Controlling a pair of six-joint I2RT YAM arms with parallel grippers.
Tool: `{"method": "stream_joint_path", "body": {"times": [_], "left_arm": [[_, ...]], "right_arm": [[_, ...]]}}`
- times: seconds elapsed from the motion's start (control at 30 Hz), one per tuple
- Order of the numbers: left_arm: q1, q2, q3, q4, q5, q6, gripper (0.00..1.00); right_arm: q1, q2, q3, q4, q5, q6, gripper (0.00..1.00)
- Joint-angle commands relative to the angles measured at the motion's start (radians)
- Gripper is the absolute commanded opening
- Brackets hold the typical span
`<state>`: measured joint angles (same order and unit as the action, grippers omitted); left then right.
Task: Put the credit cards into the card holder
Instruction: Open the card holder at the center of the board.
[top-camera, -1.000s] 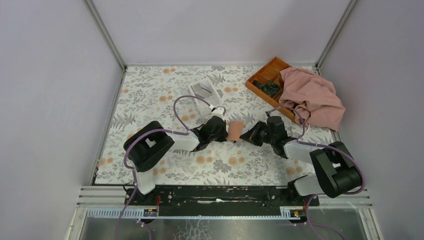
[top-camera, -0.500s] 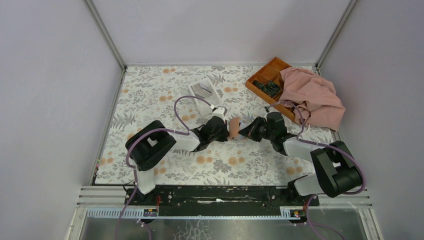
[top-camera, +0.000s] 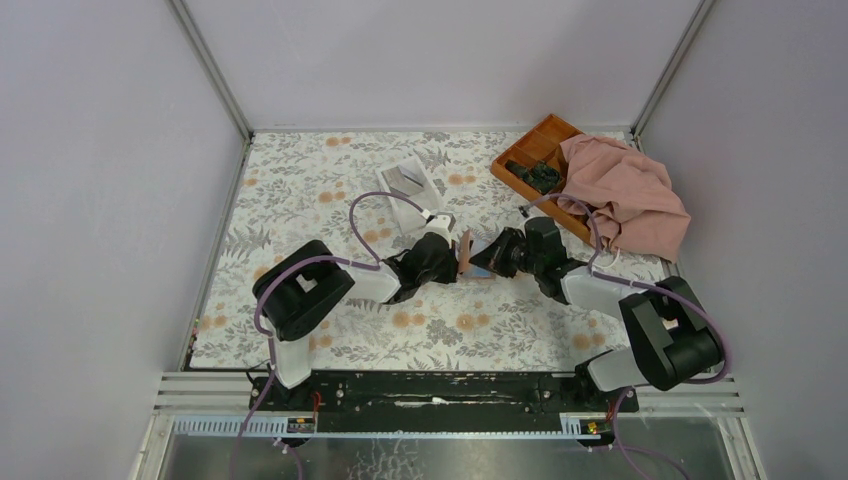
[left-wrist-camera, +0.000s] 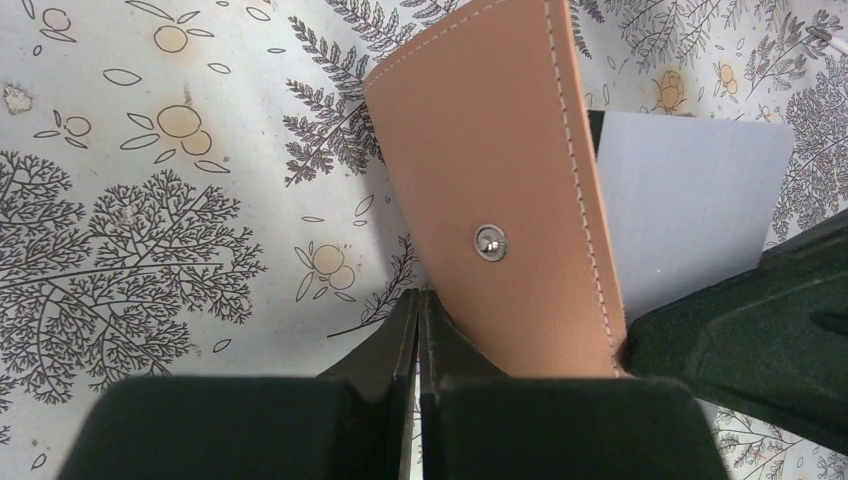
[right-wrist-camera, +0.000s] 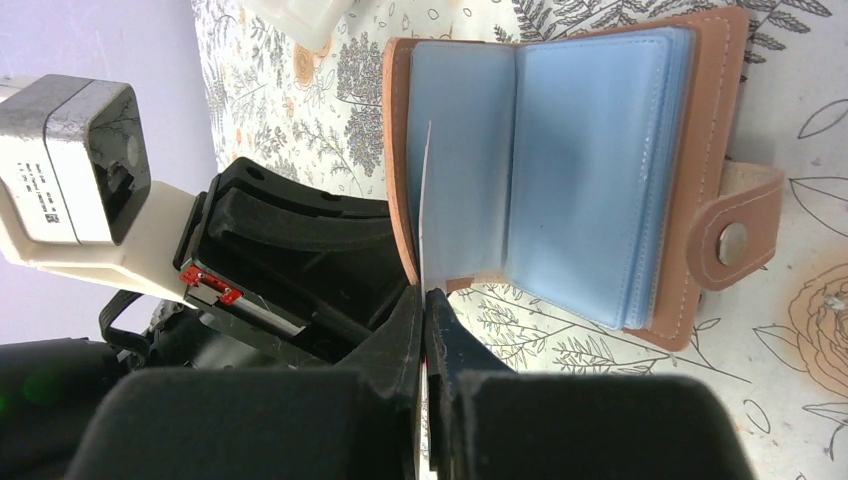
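Both claws meet over the open holder (top-camera: 467, 258) at the middle of the table (top-camera: 300, 190), each clenched.
The left claw (left-wrist-camera: 420, 300) presses against the holder's tan cover and stands it upright. Its wrist view shows only the outside with the snap stud (left-wrist-camera: 489, 242), and the pale card (left-wrist-camera: 690, 210) flat behind. The right wrist view shows the inside: blue sleeves (right-wrist-camera: 590, 170) fanned open and the right claw (right-wrist-camera: 426, 295) gripping that card edge-on against the left sleeve. Whether it sits in a pocket is unclear. Far left lies a white box (top-camera: 405, 180); far right, an orange tray (top-camera: 535, 150) lies half under a pink cloth (top-camera: 625, 195).
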<state>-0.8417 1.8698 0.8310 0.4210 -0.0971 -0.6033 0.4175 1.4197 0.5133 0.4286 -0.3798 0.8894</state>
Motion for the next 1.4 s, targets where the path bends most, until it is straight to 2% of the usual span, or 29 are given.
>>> {"method": "stream_joint_path", "body": {"times": [0.0,0.7,1.37], "left_arm": [[-0.023,0.072,-0.044,-0.146,0.077,0.01,0.0],[-0.023,0.068,-0.055,-0.148,0.093,0.02,0.0],[-0.024,0.002,-0.204,-0.125,0.071,-0.033,0.0]], "right_arm": [[0.029,0.015,0.062,-0.009,0.02,-0.024,0.0],[0.105,0.061,0.174,-0.133,0.087,-0.104,0.0],[0.171,0.197,0.27,-0.254,0.201,-0.217,0.0]]}}
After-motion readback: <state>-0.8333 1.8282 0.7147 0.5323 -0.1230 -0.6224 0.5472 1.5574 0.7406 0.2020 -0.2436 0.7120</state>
